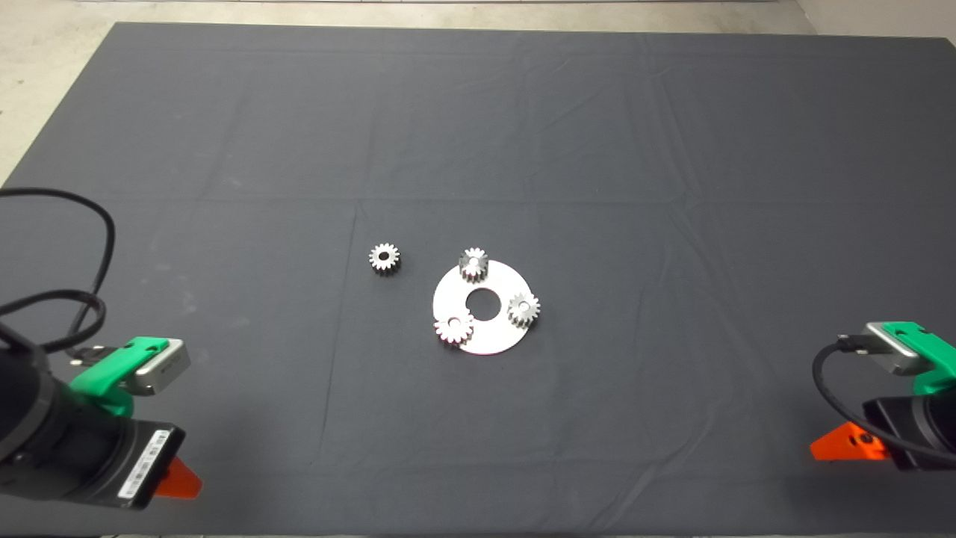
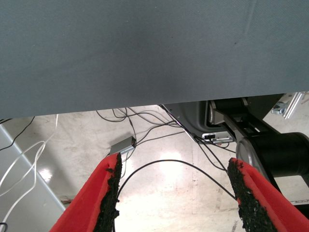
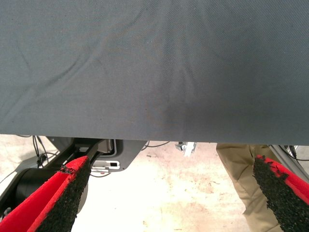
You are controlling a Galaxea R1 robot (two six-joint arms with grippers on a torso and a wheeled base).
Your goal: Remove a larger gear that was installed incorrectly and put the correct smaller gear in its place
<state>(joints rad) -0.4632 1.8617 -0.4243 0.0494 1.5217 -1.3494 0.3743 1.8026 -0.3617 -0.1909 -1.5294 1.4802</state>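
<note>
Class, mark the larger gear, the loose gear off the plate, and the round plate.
larger gear (image 1: 453, 328), head view, toothed face beside its hole.
loose gear (image 1: 384, 258), head view, centre bore.
plate (image 1: 493, 332), head view, bare metal below its centre hole.

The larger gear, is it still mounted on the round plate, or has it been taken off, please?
Still mounted: the larger gear sits on the plate at its near-left rim, while both grippers wait open at the mat's near corners.
</note>
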